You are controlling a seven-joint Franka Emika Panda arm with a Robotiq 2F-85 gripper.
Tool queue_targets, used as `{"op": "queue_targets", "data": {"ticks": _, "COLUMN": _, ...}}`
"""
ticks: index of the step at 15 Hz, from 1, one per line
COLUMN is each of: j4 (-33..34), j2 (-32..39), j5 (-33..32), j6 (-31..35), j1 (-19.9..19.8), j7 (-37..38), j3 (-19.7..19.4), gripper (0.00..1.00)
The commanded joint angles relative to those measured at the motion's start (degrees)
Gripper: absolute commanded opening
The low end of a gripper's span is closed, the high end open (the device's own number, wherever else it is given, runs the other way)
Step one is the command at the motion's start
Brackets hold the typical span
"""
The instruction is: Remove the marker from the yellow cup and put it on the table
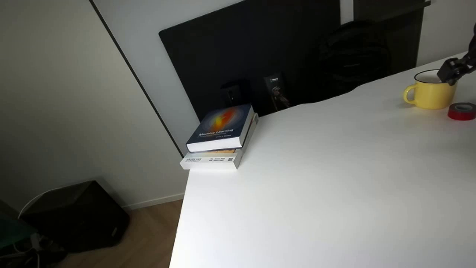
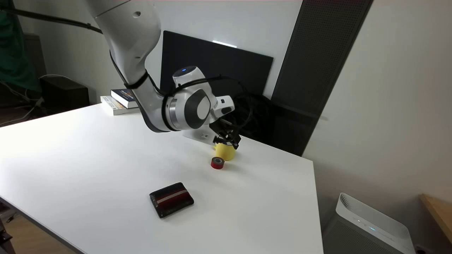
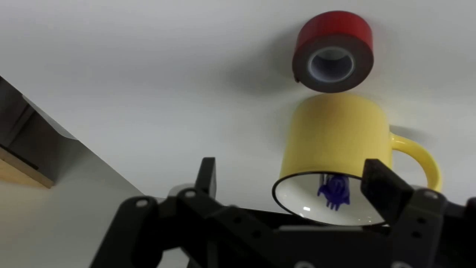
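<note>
Black and nearest to the lens in the wrist view, the gripper (image 3: 292, 173) is hovering at the mouth of the yellow cup (image 3: 338, 130), its jaws standing wide apart. One of the jaws is overlapping the cup's dark rim in that view; whether it is touching the cup, the pictures are leaving unclear. The marker (image 3: 336, 190) is resting inside the cup, showing its blue-purple end within the pale opening while the cup's wall is hiding the rest. The cup itself is standing upright on the white surface (image 3: 148, 85). Just beside it, a roll of red tape (image 3: 333, 40) is lying flat, its pale core facing upward. In an exterior view, the white arm (image 2: 152, 106) is extending above the surface, ending at the gripper. Well apart from the cup, a flat dark case (image 2: 172, 200) is lying on the surface, displaying a red band and a pale stripe. Farther off, in both exterior views, a stack of two books (image 1: 219, 128) is occupying a corner of the surface, the upper one showing the title "Machine Learning". Beyond, a large black panel (image 1: 238, 52) is standing before a pale wall (image 1: 137, 22), and a dark box (image 1: 78, 216) is resting on the wooden floor (image 1: 152, 227).
</note>
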Motion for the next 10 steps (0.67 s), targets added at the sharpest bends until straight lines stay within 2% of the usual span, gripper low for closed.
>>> {"op": "queue_targets", "data": {"ticks": 1, "j4": 1.9, "j2": 1.5, "j5": 3.6, "j6": 2.0, "j1": 0.2, "j7": -2.0, "j3": -0.5, "gripper": 1.00}}
{"op": "queue_targets", "data": {"ticks": 7, "j4": 2.5, "j2": 2.0, "j5": 7.4, "j6": 3.9, "j1": -0.1, "j7": -4.3, "j3": 0.1, "gripper": 1.00}}
{"op": "queue_targets", "data": {"ticks": 8, "j4": 2.5, "j2": 2.0, "j5": 7.8, "j6": 3.8, "j1": -0.2, "j7": -4.6, "j3": 0.3, "gripper": 0.75}}
{"op": "queue_targets", "data": {"ticks": 9, "j4": 2.5, "j2": 2.1, "j5": 8.1, "j6": 3.8, "j1": -0.1, "j7": -4.7, "j3": 0.3, "gripper": 0.74}}
{"op": "queue_targets", "data": {"ticks": 10, "j4": 2.5, "j2": 2.2, "j5": 8.4, "j6": 3.6, "j1": -0.2, "j7": -4.8, "j3": 0.4, "gripper": 0.67}}
